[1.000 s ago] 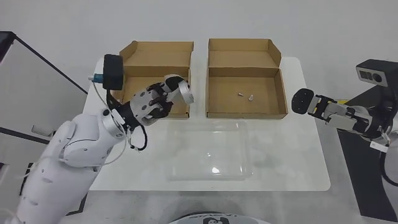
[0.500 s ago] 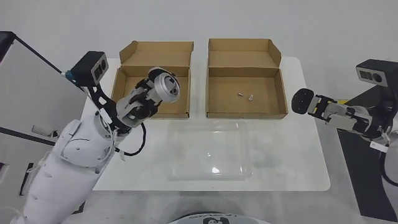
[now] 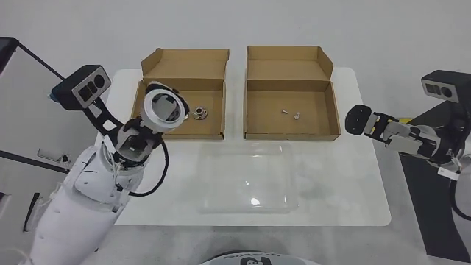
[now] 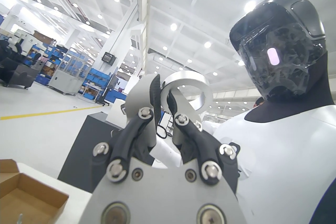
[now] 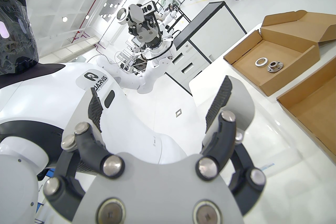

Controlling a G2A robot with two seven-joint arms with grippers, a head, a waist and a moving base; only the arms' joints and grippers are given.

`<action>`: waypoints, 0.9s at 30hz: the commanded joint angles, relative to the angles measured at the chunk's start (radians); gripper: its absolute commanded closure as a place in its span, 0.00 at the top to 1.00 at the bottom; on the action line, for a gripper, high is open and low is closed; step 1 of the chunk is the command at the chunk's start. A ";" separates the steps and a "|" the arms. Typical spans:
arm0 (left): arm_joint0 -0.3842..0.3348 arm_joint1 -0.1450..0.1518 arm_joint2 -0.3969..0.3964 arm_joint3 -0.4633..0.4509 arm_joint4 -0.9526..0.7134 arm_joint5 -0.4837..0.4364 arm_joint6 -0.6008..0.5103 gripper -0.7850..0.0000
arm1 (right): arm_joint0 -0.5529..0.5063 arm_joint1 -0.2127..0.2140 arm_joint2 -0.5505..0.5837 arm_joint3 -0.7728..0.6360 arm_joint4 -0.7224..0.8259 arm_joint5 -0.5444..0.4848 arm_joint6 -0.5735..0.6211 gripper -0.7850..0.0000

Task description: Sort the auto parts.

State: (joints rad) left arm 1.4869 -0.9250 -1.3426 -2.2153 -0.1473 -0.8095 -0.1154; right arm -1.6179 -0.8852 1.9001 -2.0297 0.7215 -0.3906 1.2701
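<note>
My left gripper (image 4: 164, 93) is shut on the rim of a silver metal ring (image 4: 187, 88). In the top view the ring (image 3: 163, 107) is held high, face up, above the left cardboard box (image 3: 188, 65). A flanged metal part (image 3: 200, 112) lies in that box. The right wrist view shows this flanged part (image 5: 273, 66) beside a flat ring (image 5: 262, 61). Two small screws (image 3: 291, 112) lie in the right cardboard box (image 3: 287, 65). My right gripper (image 5: 160, 101) is open and holds nothing, and it hangs at the table's right edge (image 3: 358, 120).
A clear plastic tray (image 3: 250, 177) sits on the white table (image 3: 353, 191) in front of the two boxes. A dark cabinet (image 3: 22, 103) stands to the left of the table.
The left arm has moved a little to the left above the left box and turned its wrist, raising the ring face up. The right arm has not moved.
</note>
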 commanded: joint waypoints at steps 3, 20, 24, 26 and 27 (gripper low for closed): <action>0.008 -0.004 -0.016 -0.005 -0.011 -0.024 -0.007 0.00 | 0.000 0.000 0.000 0.000 0.000 0.000 0.000 1.00; 0.062 -0.016 -0.083 -0.103 0.357 0.129 -0.104 0.00 | 0.000 0.000 0.000 0.000 0.000 0.000 0.000 1.00; 0.068 -0.021 -0.079 -0.102 0.272 0.110 -0.063 0.00 | 0.000 0.000 0.000 0.000 0.000 0.000 0.000 1.00; 0.069 -0.022 -0.081 -0.100 0.224 0.085 -0.052 0.00 | 0.000 0.000 0.000 0.000 0.000 0.000 0.000 1.00; 0.071 -0.023 -0.081 -0.099 0.196 0.073 -0.044 0.00 | 0.000 0.000 0.000 0.000 0.000 0.000 0.000 1.00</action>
State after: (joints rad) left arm 1.5567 -0.9477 -1.4228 -2.3156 0.0763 -0.7249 -0.1659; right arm -1.6179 -0.8852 1.9001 -2.0297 0.7215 -0.3906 1.2701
